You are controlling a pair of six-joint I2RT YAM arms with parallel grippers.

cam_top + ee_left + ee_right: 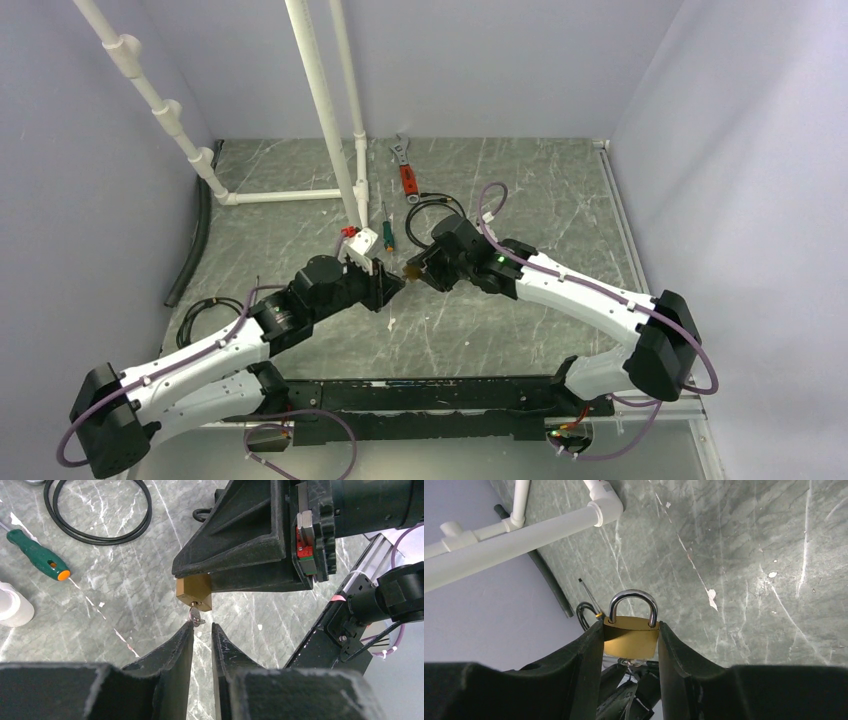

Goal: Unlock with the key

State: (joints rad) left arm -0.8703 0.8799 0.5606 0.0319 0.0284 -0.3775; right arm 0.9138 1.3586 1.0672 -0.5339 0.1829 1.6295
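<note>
One padlock clasped by right end effector | left end effector slightly parted | marbled table | lilac walls

- Padlock: one, brass with a steel shackle; every place below is given from it.
- Key: one, at the padlock's keyhole face.
- Grippers: two. The right gripper is around the padlock and the left gripper is just beside its keyhole face.
- Arms: two. The left arm and the right arm are on opposite sides of the padlock.
- Screwdrivers: two, one green-handled, just beyond the padlock, and one left of it.
- Wrench: one, red-handled, well beyond the padlock.
- Cable loops: two, black, one beyond the padlock and one well left of it.
- Hose: one, black, well left of the padlock.
- Upright pipes: three, white, beyond the padlock.
</note>
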